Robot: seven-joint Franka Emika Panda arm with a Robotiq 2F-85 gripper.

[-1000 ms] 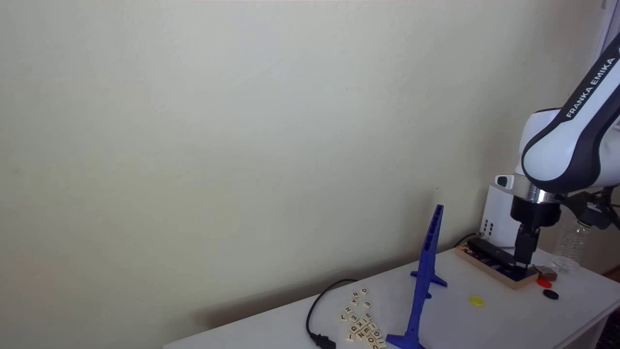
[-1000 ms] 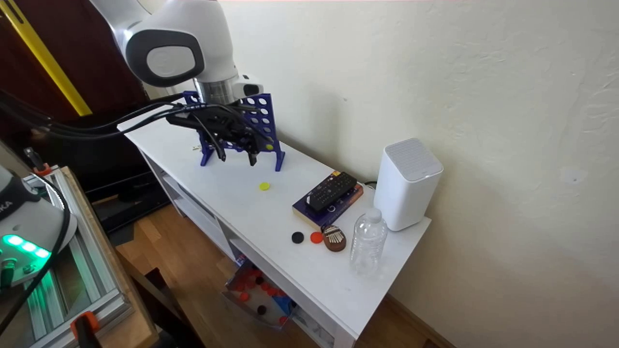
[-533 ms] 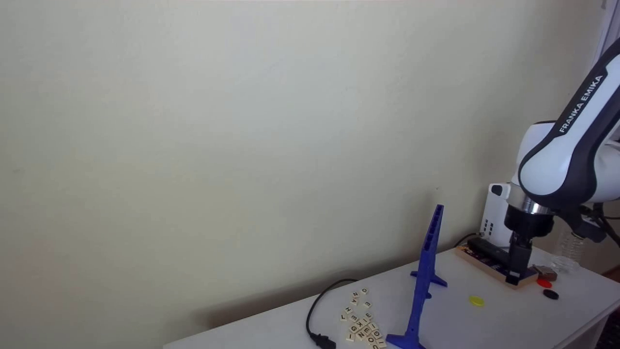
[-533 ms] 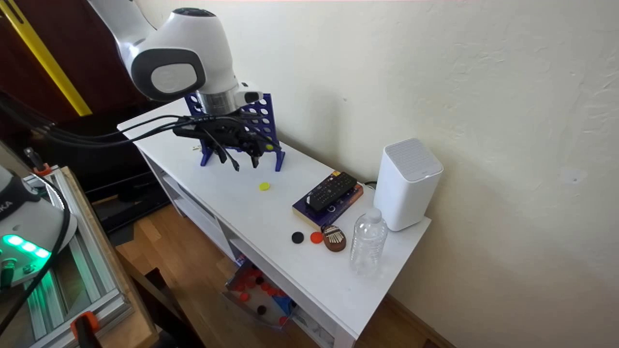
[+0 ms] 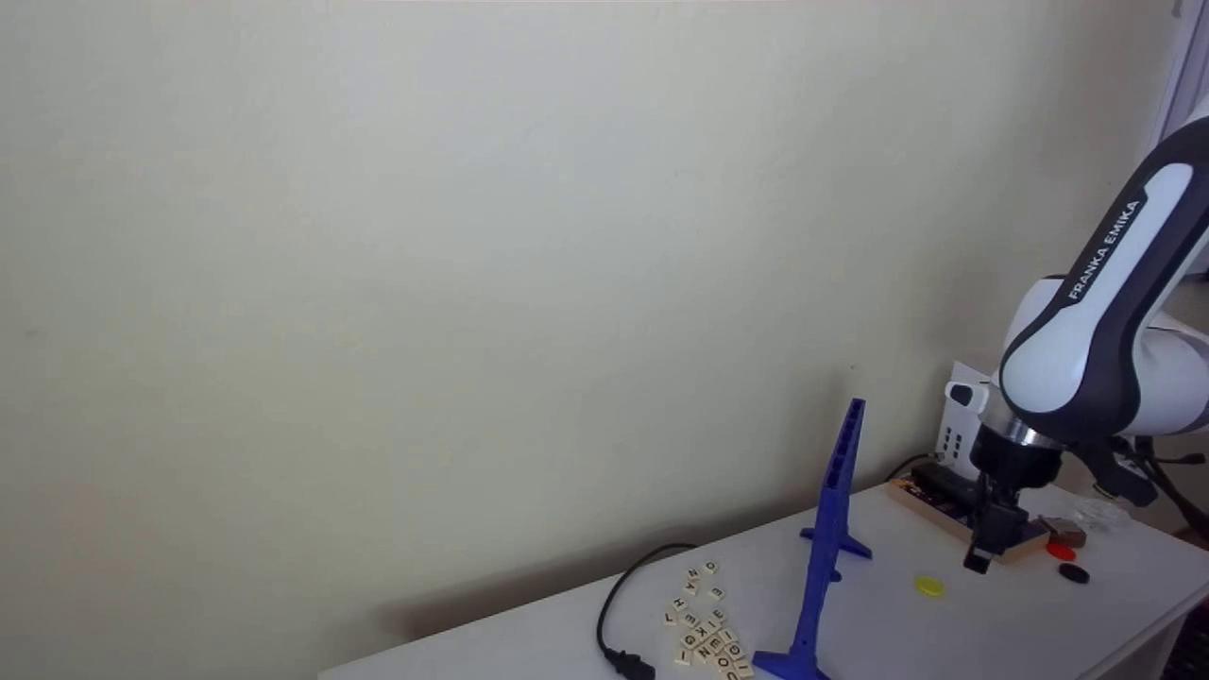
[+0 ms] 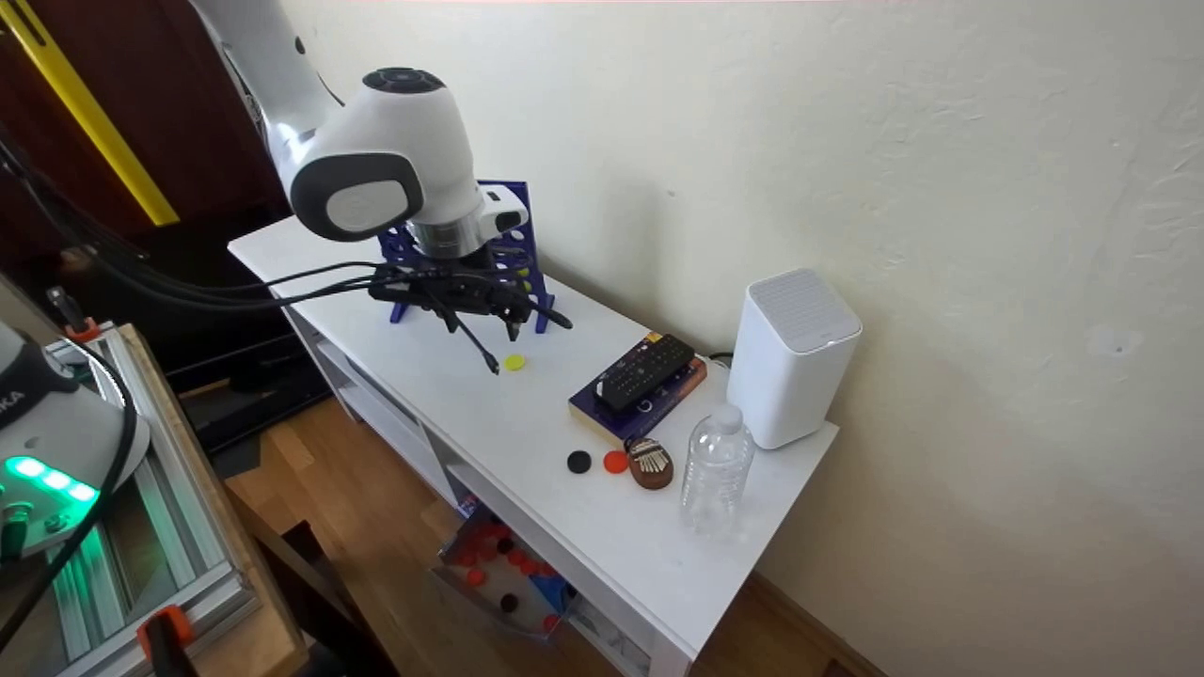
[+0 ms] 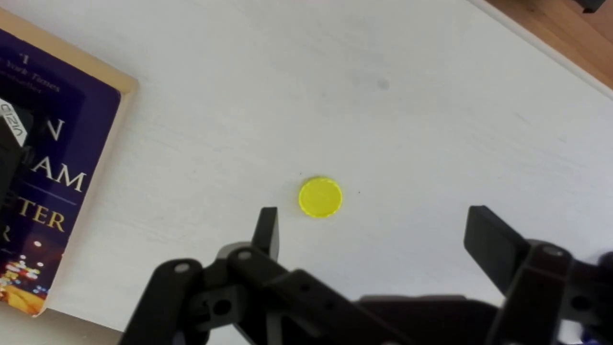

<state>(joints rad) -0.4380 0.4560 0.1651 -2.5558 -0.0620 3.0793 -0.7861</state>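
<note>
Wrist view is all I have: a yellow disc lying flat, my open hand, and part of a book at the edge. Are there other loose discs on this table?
Observer: Yes, a red disc and a black disc lie near the thumb piano.
Operator: Does anything stand across the yellow disc from the book?
Observer: A blue rack stands upright on that side, as both exterior views show.
Operator: And on the rack's far side?
Observer: Letter tiles lie scattered on the table there, in an exterior view.
</note>
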